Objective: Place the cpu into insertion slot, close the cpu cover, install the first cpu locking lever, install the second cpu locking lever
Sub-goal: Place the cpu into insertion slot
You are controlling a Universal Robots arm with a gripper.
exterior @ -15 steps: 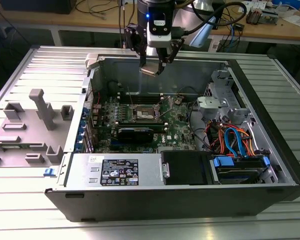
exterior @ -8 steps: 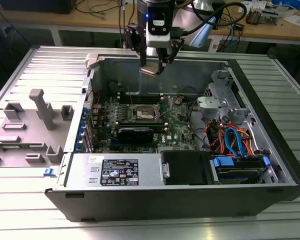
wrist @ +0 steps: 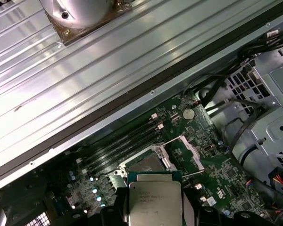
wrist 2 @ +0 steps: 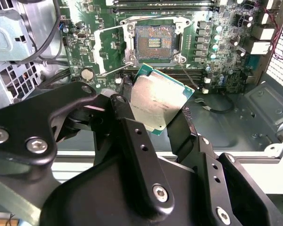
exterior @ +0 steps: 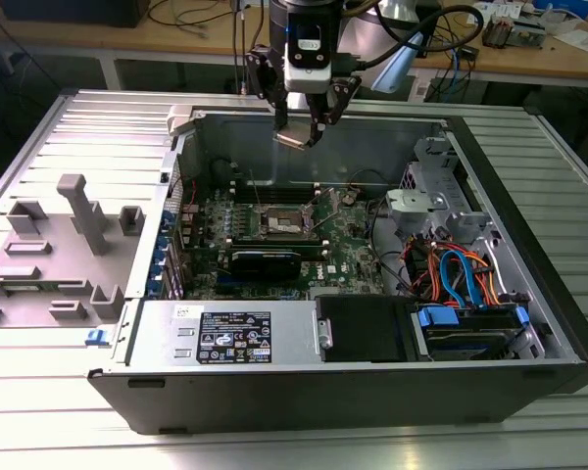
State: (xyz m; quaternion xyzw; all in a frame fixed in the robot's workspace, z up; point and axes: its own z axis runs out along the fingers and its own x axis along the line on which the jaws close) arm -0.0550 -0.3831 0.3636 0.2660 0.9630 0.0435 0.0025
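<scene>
While black fingers (wrist 2: 132, 136) clamp the flat square cpu (wrist 2: 156, 100) (dull silver top), brownish-gold insertion slot (wrist 2: 154, 41) bare beneath

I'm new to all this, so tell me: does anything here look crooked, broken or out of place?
Nothing broken or spilled. The pincer holds the chip in the air over the open computer, turned askew to its bare socket.

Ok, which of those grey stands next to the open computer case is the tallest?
The grey capped post. It rises well above the low blocks around it, such as the small block between it and the case.
</scene>
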